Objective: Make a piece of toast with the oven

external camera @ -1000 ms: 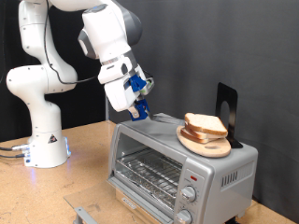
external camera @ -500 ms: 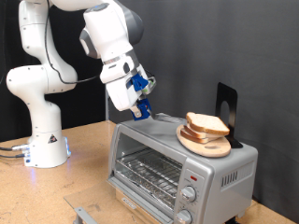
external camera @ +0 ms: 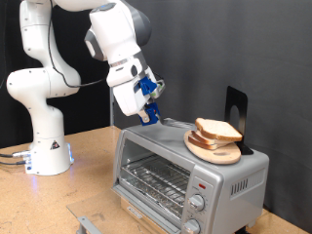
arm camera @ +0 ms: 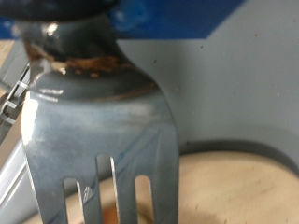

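The silver-grey oven [external camera: 185,168] stands at the exterior view's lower right with its glass door open and the wire rack visible inside. On its top, a round wooden board [external camera: 213,147] carries a stack of pale bread slices [external camera: 218,132]. I cannot tell which slice is the piece of toast. My gripper [external camera: 146,115], with blue fingers, hangs above the oven top's left end, left of the board. In the wrist view a metal fork-like tool [arm camera: 98,131] fills the picture, its tines over a tan rounded edge [arm camera: 234,191].
A black upright stand [external camera: 236,115] sits on the oven top behind the board. The robot's white base [external camera: 44,146] stands on the wooden table [external camera: 88,185] at the exterior view's left. A grey metal piece [external camera: 88,220] lies at the table's front.
My gripper has shifted very slightly up and to the exterior view's right above the oven top. The top bread slice has shifted slightly to the right; the board and oven have not moved.
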